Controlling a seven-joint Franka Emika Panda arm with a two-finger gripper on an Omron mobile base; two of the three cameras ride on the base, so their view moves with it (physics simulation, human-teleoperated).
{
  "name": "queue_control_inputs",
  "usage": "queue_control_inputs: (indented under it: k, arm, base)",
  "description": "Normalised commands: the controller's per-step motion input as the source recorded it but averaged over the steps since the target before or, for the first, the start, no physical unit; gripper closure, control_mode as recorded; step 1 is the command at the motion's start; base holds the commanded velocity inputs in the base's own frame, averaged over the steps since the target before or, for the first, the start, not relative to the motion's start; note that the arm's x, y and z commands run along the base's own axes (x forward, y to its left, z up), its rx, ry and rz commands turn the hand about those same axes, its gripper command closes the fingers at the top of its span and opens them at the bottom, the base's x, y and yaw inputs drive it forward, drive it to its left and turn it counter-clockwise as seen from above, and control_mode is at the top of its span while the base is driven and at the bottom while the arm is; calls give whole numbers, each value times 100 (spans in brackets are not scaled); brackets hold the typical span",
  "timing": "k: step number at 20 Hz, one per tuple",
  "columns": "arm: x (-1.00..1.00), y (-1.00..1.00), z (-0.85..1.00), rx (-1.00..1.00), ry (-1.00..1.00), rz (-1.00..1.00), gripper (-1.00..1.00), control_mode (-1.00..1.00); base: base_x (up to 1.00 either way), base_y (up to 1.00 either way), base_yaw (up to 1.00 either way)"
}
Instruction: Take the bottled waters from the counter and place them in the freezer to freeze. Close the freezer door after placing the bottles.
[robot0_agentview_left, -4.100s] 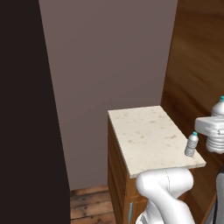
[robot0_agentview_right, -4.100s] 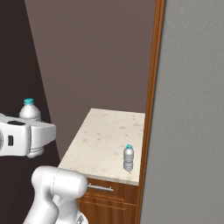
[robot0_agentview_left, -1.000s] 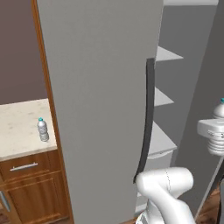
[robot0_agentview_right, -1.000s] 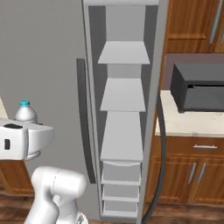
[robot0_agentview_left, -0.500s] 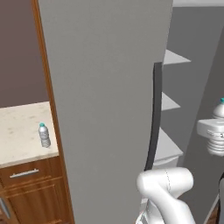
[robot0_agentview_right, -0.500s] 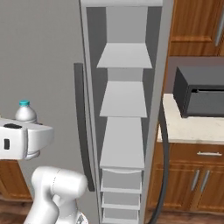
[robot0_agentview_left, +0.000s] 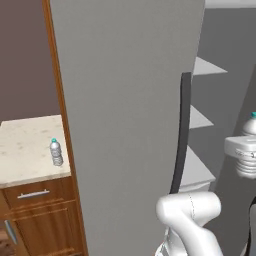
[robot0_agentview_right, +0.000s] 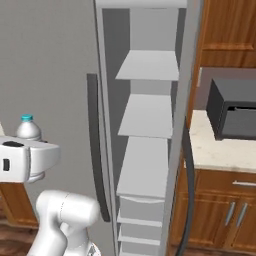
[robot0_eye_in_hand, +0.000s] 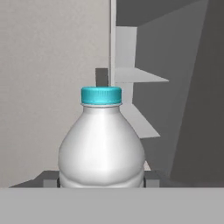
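Nothing to read anywhere here. The bottle in the claw (robot0_eye_in_hand: 101, 144) is blank white under its teal cap, no print on it. The second bottle (robot0_agentview_left: 56, 152) out on the worktop (robot0_agentview_left: 22, 150) is too small to show any lettering.

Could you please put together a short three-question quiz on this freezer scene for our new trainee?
1. True or false: the freezer door stands open, with the freezer shelves bare.
2. Where is the second bottle? A) on the counter B) on a freezer shelf C) on the floor
3. Fill in: the gripper holds a bottle whose cap is coloured ____.

Key: 1 true; 2 A; 3 teal.
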Motion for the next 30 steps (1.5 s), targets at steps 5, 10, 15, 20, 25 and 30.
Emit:
queue_control_inputs:
  k: [5, 10, 15, 20, 25, 30]
  arm:
    - [0, 0, 0, 0, 0, 0, 100, 100]
    - [0, 0, 0, 0, 0, 0, 100, 100]
    - [0, 0, 0, 0, 0, 0, 100, 100]
    - [0, 0, 0, 0, 0, 0, 100, 100]
    - [0, 0, 0, 0, 0, 0, 100, 100]
    - [0, 0, 0, 0, 0, 0, 100, 100]
  base:
    - [17, -53, 17]
    - [8, -57, 6]
    - [3, -3, 0]
    - [12, 0, 0]
    - [26, 0, -1]
    - [37, 0, 0]
